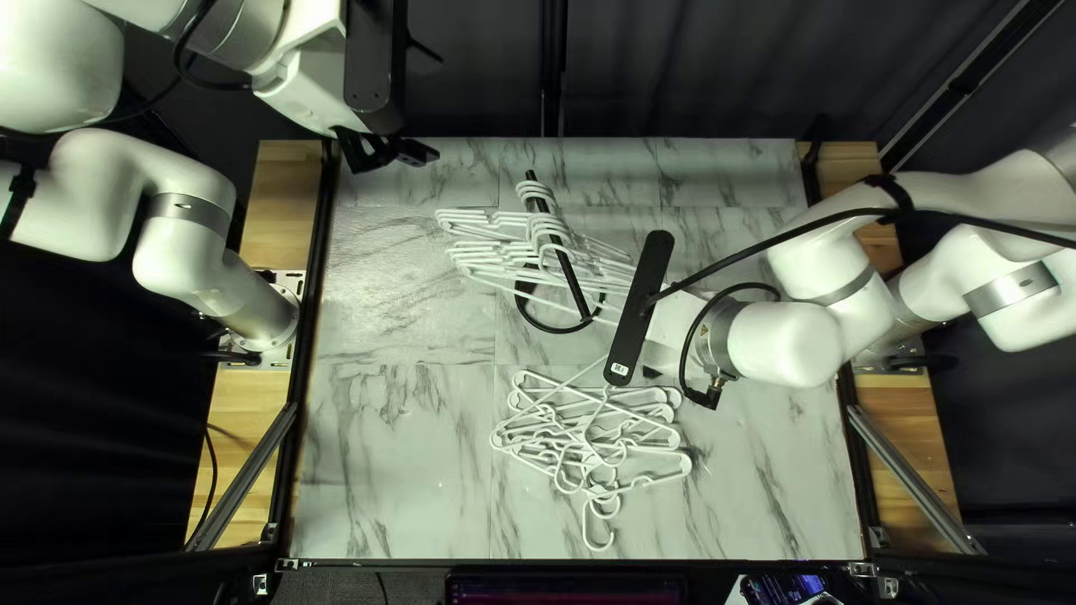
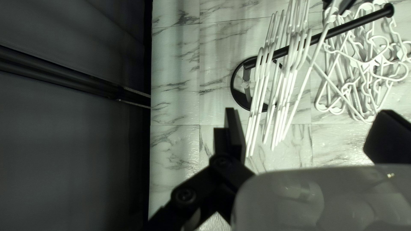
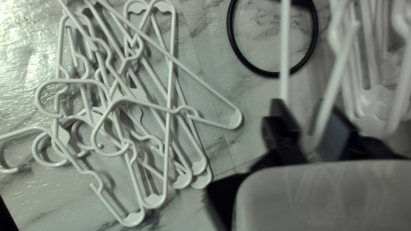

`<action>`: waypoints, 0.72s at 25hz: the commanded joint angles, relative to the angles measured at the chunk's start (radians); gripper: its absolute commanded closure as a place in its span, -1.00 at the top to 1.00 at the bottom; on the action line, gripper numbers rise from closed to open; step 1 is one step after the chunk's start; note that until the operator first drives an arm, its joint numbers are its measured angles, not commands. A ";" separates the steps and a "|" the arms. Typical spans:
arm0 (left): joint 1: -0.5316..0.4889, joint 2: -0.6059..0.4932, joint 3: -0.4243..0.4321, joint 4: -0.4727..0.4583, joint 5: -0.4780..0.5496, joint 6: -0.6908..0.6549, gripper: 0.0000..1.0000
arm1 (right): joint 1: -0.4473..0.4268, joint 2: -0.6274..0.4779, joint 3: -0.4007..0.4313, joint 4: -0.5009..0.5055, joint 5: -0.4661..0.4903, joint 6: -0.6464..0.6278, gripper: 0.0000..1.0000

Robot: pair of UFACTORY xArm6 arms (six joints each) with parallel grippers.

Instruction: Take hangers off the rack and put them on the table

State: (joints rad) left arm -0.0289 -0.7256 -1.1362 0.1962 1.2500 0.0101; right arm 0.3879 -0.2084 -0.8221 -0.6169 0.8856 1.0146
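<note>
Right jaws: closed on one corner of a slim white hanger (image 3: 334,85), its two wires spreading from between them. Left jaws: wide apart, holding nothing, raised over the far left part of the marble-patterned tabletop (image 1: 392,448).

Hanger location: at the rack, between the middle and far edge of the tabletop. In the left wrist view it crosses the straight black rod (image 2: 359,22) at a slant, out of line with the bunched white hangers (image 2: 293,64) beside it. The black ring-shaped base (image 3: 272,75) stands below.

Key relation: the hanger's body runs from the right jaws toward the left edge; its long axis lies across the rod. The held corner is the one toward the right edge, so the hook lies leftward of the jaws. Whether the hook has cleared the rod, I cannot tell. The right arm (image 1: 790,336) is nearer and, in my judgement, the one to finish this.

Coming move, judged: free the hook from the rod, then carry the hanger toward the near edge, to the tangled pile of white hangers (image 3: 136,93). Risk: a corner grip lets the hanger swivel, and its far end may drag a neighbour along.
</note>
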 commanded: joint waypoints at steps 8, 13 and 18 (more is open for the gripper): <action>0.000 0.000 0.000 0.000 0.000 0.000 1.00 | 0.068 -0.061 -0.042 -0.033 0.086 0.011 -1.00; 0.000 0.000 0.000 0.000 0.000 0.000 1.00 | 0.168 -0.065 -0.042 -0.071 0.095 0.057 -1.00; 0.000 0.000 0.000 0.000 0.000 0.000 1.00 | 0.240 -0.002 -0.053 -0.093 0.023 0.034 -1.00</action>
State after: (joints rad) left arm -0.0289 -0.7256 -1.1362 0.1962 1.2500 0.0101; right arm 0.5948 -0.2433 -0.8662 -0.7011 0.9424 1.0671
